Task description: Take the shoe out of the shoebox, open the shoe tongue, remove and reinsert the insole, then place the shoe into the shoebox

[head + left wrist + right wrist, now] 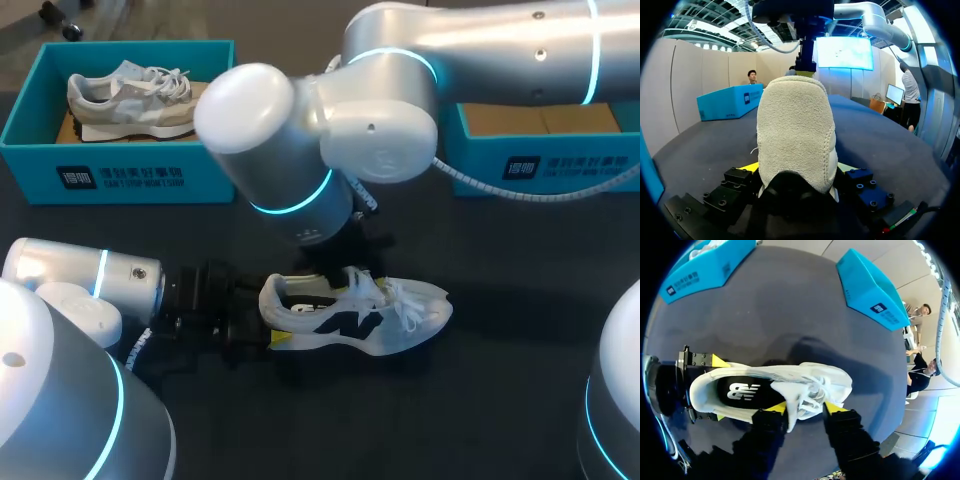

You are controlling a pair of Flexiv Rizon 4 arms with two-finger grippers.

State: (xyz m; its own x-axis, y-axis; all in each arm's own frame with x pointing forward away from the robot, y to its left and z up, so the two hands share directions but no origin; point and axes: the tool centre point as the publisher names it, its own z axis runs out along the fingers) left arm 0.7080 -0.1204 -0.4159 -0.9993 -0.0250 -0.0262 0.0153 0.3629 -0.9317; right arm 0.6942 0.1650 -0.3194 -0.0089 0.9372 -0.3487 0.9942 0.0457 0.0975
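A white sneaker (400, 315) with a dark side logo stands on its sole in the middle of the black table. My left gripper (268, 320) comes in low from the left and is shut on the heel; in the left wrist view the suede heel (795, 130) fills the space between its yellow fingertips (750, 166). My right gripper (804, 407) hangs over the shoe's opening (740, 390), with the white tongue (792, 407) and laces pinched between its yellow tips. In the head view the right arm's wrist hides most of that gripper (345, 262).
A blue shoebox (120, 175) at the back left holds a second grey-and-white sneaker (130, 100). Another blue box (545, 165) stands at the back right, partly behind my right arm. Bare black tabletop lies in front of the shoe.
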